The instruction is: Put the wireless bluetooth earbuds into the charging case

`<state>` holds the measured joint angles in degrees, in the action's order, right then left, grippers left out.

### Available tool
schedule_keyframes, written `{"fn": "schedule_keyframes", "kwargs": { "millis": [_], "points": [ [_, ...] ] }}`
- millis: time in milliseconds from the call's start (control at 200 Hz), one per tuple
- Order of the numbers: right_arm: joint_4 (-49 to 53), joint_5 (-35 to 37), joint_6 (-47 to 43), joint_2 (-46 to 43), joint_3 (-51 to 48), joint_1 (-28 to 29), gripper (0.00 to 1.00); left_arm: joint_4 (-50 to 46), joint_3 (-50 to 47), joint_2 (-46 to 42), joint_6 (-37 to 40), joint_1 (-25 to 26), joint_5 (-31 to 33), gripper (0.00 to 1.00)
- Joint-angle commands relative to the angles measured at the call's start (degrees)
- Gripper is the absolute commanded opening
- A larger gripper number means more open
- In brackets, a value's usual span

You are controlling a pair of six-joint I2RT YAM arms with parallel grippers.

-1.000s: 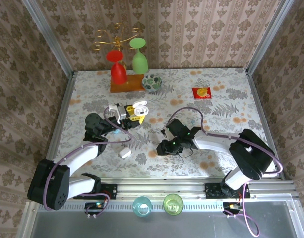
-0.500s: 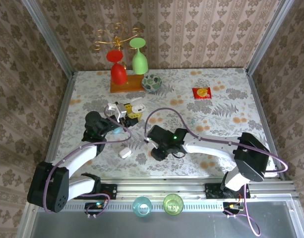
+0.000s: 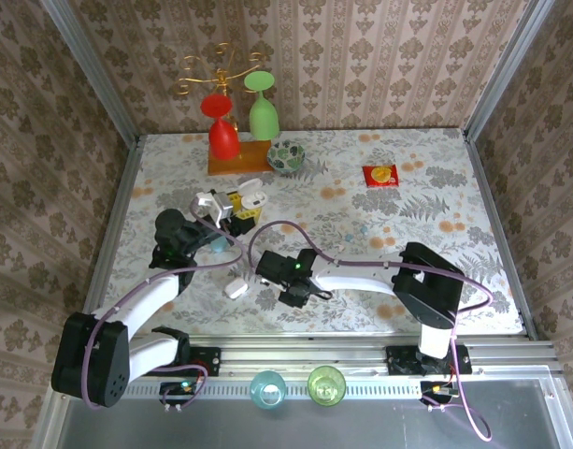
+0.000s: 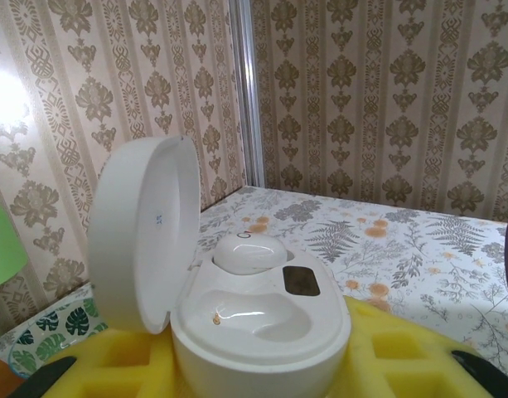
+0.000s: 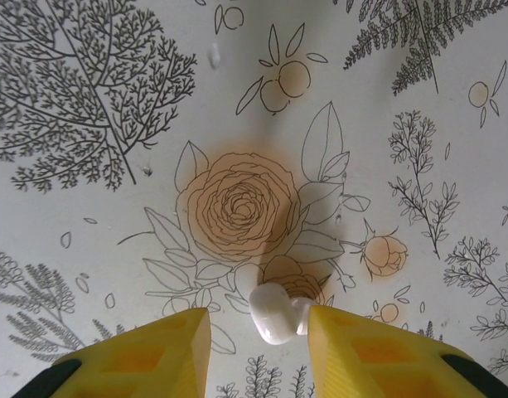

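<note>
**Insertion status: 1 of 2 earbuds seated, 1 left to place.**

The left gripper (image 4: 258, 365) is closed on the white pebble-shaped plastic charging case (image 4: 237, 344), which has its hinged lid (image 4: 146, 232) raised. 1 small white bean-shaped earbud (image 4: 249, 251) sits in the far well, and the near well (image 4: 254, 315) is empty. The right gripper (image 5: 258, 319) stands part-open over the floral tabletop (image 5: 113, 207). The 2nd white earbud (image 5: 273, 315) touches its right yellow finger (image 5: 361, 348) but not the left one, so it is not clamped. It remains to be gripped, carried and seated. Count: 1 case, 2 wells, 2 earbuds. 1 further small white piece (image 3: 236, 288) on the table is too small to identify.
</note>
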<state>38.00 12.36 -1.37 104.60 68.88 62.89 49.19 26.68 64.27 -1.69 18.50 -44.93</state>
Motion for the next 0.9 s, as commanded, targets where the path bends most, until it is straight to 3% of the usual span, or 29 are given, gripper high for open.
{"fn": "schedule_keyframes", "kwargs": {
  "millis": [0, 365, 895],
  "points": [
    [2.05, 2.58, -2.46, 1.86, 1.62, 0.37, 0.37, 0.22, 2.03, -0.90, 0.84, -0.74, 0.02, 0.24],
    [3.46, 5.36, -4.86, 5.51, 2.68, 0.37, 0.34, 0.37, 2.15, -0.70, 0.87, -1.19, -0.08, 0.24],
    [6.96, 8.47, -1.34, 7.96, 4.21, -0.47, 0.20, 1.30, 1.98, -0.56, 0.18, -1.25, -0.54, 0.24]
  ]
}}
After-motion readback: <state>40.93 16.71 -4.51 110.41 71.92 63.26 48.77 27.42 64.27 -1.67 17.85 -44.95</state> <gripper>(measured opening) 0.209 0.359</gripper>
